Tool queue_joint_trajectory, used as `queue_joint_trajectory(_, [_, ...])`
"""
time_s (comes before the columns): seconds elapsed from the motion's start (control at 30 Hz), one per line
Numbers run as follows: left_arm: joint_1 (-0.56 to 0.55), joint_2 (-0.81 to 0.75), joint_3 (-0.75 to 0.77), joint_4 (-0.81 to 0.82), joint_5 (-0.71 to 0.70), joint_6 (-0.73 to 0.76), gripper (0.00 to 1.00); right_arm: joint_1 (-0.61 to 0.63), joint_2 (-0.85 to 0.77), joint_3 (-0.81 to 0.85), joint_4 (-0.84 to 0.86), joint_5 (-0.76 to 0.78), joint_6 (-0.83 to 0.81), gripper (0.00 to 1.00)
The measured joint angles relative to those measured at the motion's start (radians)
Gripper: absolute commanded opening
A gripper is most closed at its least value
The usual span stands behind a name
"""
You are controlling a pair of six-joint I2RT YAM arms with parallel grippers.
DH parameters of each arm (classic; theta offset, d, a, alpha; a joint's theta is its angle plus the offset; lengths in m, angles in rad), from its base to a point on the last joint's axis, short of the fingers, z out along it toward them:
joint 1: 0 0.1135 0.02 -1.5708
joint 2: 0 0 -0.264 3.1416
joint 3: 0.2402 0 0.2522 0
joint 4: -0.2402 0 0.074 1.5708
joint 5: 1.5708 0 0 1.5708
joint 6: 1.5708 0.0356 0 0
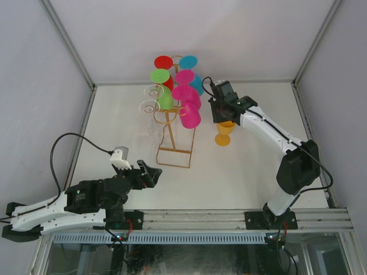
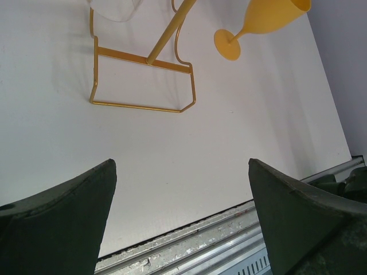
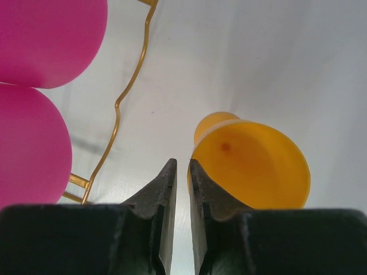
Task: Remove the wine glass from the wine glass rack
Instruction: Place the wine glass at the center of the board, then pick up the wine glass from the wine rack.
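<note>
Standing upright on table [image 1: 229, 177], orange wine glass [image 1: 224, 135], gold wire rack [image 2: 169, 34] nearby

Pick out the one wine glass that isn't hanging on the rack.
The yellow wine glass, standing on the table right of the gold rack; the red, green, pink, blue and clear ones all hang from it.
</note>
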Motion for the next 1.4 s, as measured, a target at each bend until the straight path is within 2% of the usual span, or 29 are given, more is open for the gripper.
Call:
queue_joint_trajectory(0.23, [0.0, 0.005, 0.0, 0.016, 0.012, 0.009, 1.0, 0.0, -0.014, 0.017, -0.007, -0.008, 0.0, 0.15])
queue_joint_trajectory(0.43, [0.0, 0.047, 0.002, 0.017, 0.015, 0.028, 1.0, -0.003, -0.069, 0.025, -0.038, -0.029, 0.002, 0.21])
queue_joint_trajectory(0.7, [0.0, 0.053, 0.002, 0.023, 0.022, 0.035, 1.0, -0.044, -0.294, 0.032, -0.049, -0.142, 0.022, 0.51])
queue_joint_trajectory(0.8, [0.0, 0.054, 0.002, 0.023, 0.023, 0.035, 1.0, -0.08, -0.367, 0.032, -0.041, -0.225, 0.044, 0.58])
queue_joint_trajectory(0.87, [0.0, 0.054, 0.002, 0.023, 0.023, 0.035, 1.0, -0.107, -0.4, 0.026, -0.024, -0.293, 0.075, 0.67])
queue_joint_trajectory(0.93, [0.0, 0.054, 0.002, 0.023, 0.026, 0.038, 1.0, -0.137, -0.429, 0.007, -0.003, -0.352, 0.117, 0.82])
queue_joint_trajectory(0.97, [0.0, 0.054, 0.002, 0.023, 0.026, 0.039, 1.0, -0.153, -0.441, -0.006, 0.01, -0.383, 0.144, 0.96])
queue_joint_trajectory(1.0, [0.0, 0.054, 0.002, 0.023, 0.026, 0.043, 1.0, -0.174, -0.454, -0.026, 0.026, -0.424, 0.175, 0.99])
queue_joint_trajectory(1.13, [0.0, 0.054, 0.002, 0.023, 0.026, 0.045, 1.0, -0.263, -0.483, -0.113, 0.125, -0.589, 0.312, 1.0])
queue_joint_trajectory(1.2, [0.0, 0.054, 0.002, 0.023, 0.026, 0.045, 1.0, -0.318, -0.498, -0.191, 0.229, -0.689, 0.398, 1.0])
queue_joint_trajectory(1.3, [0.0, 0.054, 0.002, 0.023, 0.026, 0.045, 1.0, -0.39, -0.507, -0.349, 0.473, -0.84, 0.608, 1.0])
queue_joint_trajectory(1.4, [0.0, 0.053, 0.002, 0.023, 0.026, 0.044, 1.0, -0.41, -0.463, -0.402, 0.607, -0.922, 0.773, 1.0])
